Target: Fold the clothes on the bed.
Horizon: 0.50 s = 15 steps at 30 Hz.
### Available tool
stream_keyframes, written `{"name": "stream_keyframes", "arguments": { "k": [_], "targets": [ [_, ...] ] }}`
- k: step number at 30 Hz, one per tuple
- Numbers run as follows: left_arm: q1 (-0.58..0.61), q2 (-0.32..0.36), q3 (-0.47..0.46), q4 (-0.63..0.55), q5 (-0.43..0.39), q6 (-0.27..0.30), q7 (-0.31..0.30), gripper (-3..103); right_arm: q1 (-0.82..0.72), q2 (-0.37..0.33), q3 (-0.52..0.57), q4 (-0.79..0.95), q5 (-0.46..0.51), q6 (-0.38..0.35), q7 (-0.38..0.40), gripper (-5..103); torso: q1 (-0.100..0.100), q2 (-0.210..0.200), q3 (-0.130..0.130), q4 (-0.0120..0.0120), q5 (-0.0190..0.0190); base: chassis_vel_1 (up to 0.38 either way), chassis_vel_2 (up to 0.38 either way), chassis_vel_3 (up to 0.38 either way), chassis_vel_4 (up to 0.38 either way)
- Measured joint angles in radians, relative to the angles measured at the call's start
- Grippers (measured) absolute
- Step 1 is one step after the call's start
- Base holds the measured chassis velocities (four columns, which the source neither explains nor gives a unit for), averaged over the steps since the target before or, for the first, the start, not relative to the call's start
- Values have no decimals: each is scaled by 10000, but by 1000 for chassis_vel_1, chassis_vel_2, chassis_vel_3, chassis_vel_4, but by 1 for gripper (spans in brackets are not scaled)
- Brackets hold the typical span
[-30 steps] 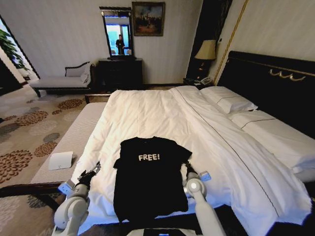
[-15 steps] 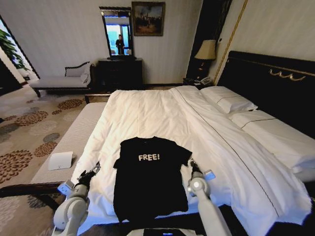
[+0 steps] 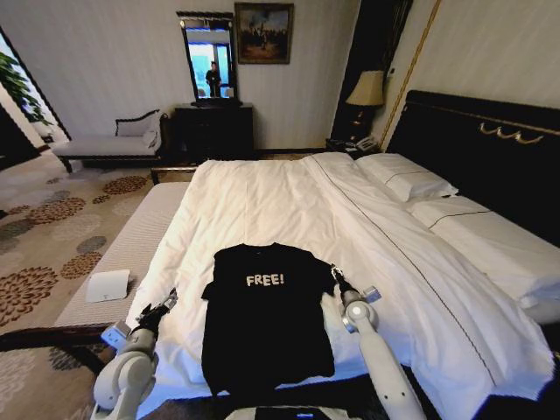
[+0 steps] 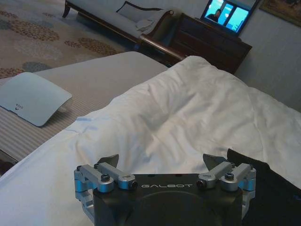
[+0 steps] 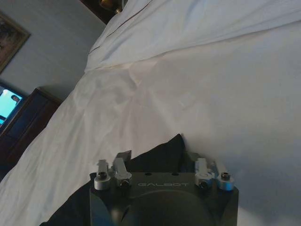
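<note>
Right gripper (image 3: 336,274) stood at the tip of the T-shirt's (image 3: 265,315) right sleeve, centre-right of the head frame; fingers (image 5: 123,158) spread wide, straddling the sleeve point, nothing held. Left gripper (image 3: 166,300), lower left, also open and empty, over white duvet just beside the shirt's other edge. Shirt lay flat at the bed's (image 3: 262,197) near edge, lower centre. Judged light, limp, prone to bunch; best pinched at sleeve or hem corners.
</note>
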<state>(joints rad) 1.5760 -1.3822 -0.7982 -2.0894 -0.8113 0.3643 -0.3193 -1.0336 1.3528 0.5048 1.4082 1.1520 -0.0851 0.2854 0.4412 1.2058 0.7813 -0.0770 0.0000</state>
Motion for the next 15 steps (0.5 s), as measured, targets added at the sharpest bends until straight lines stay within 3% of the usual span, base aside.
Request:
{"name": "stream_keyframes", "arguments": {
  "k": [2, 5, 8, 11, 15],
  "targets": [
    [-3, -9, 1, 8, 6, 0, 0, 100, 51, 2, -7, -58, -6, 23, 11, 58, 0, 0, 0, 0, 0, 0, 0, 0, 0],
    [-13, -28, 17, 41, 45, -3, 0, 100, 176, 0, -22, -216, -37, 71, 34, 42, 0, 0, 0, 0, -1, 0, 0, 0, 0],
    [-22, -41, 29, 54, 64, -6, 0, 100, 227, -5, -33, -294, -64, 95, 38, 37, 0, 0, -1, 0, -1, 0, 0, 0, 0],
    [-38, -44, 42, 55, 71, -7, -2, 100, 239, -12, -51, -335, -86, 100, 36, 20, 0, 0, -1, 0, 0, 0, 0, 0, 0],
    [-42, -47, 48, 58, 81, -7, -5, 100, 273, -16, -63, -398, -198, 105, 6, 10, -1, 0, -1, 0, -1, 0, 0, 0, 0]
  ]
}}
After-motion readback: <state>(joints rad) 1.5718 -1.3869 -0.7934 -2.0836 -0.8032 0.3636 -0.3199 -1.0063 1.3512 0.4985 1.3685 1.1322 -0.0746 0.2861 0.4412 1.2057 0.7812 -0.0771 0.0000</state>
